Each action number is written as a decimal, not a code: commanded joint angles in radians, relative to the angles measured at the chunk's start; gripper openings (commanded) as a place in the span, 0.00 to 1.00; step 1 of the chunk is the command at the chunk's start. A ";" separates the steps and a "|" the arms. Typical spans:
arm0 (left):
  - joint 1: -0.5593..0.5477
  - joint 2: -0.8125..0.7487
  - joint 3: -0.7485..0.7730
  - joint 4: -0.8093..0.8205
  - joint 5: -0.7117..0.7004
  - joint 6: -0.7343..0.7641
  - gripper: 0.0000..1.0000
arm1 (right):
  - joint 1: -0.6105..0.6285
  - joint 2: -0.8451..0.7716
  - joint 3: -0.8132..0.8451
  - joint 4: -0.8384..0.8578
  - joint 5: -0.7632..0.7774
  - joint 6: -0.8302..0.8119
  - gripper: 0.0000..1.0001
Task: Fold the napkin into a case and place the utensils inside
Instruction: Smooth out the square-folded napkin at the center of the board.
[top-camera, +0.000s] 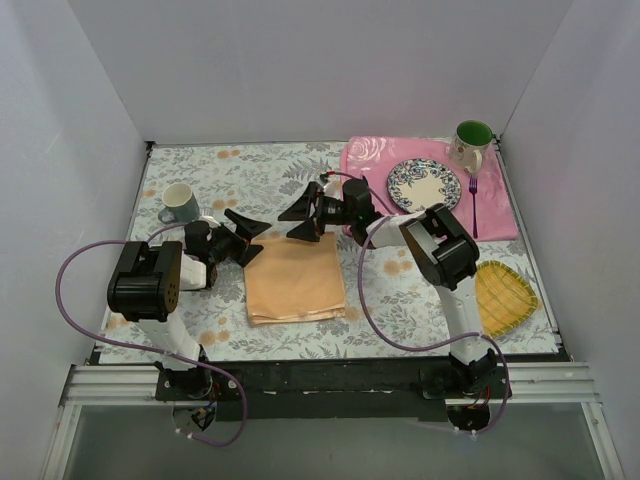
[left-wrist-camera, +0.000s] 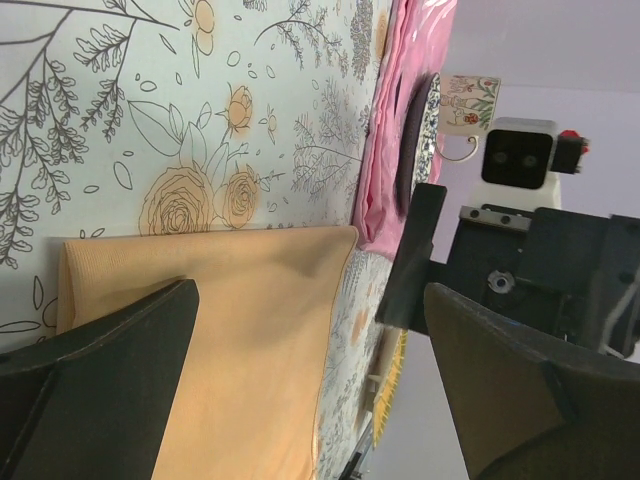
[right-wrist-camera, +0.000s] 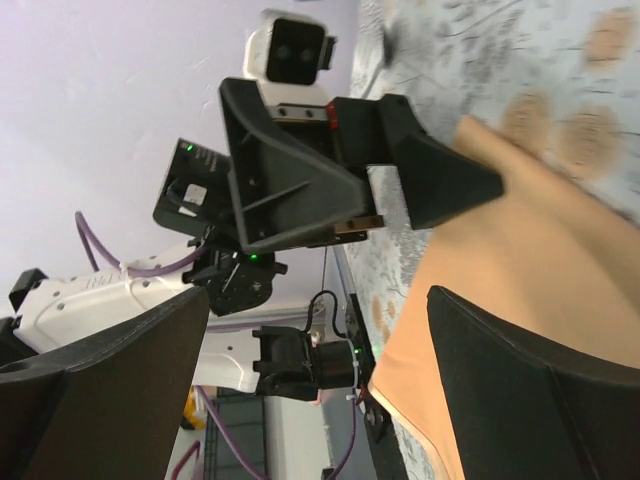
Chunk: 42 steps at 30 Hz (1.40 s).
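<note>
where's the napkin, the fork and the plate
napkin (top-camera: 296, 278), top view, middle of the cloth
fork (top-camera: 473, 208), top view, midway along its handle
plate (top-camera: 424, 186), top view, its bare centre

plain pale lilac-white panel walls (top-camera: 300, 60) close in three sides of the surface (top-camera: 410, 300), which lies under a pale floral-print cloth (top-camera: 260, 165) with orange roses and grey leaves. a silver aluminium rail frame (top-camera: 330, 385) runs along its near edge. the light is soft and even.

Bright, even light; wrist-cam blur
</note>
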 joint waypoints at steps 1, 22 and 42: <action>0.011 -0.003 -0.030 -0.052 -0.033 0.033 0.98 | 0.037 0.062 0.085 0.108 0.011 0.076 0.99; 0.011 -0.008 -0.045 -0.082 -0.043 0.041 0.98 | -0.020 0.157 0.044 -0.015 0.104 -0.015 0.99; 0.017 0.053 0.022 -0.050 -0.008 0.057 0.98 | -0.103 0.139 0.078 -0.069 0.020 -0.177 0.99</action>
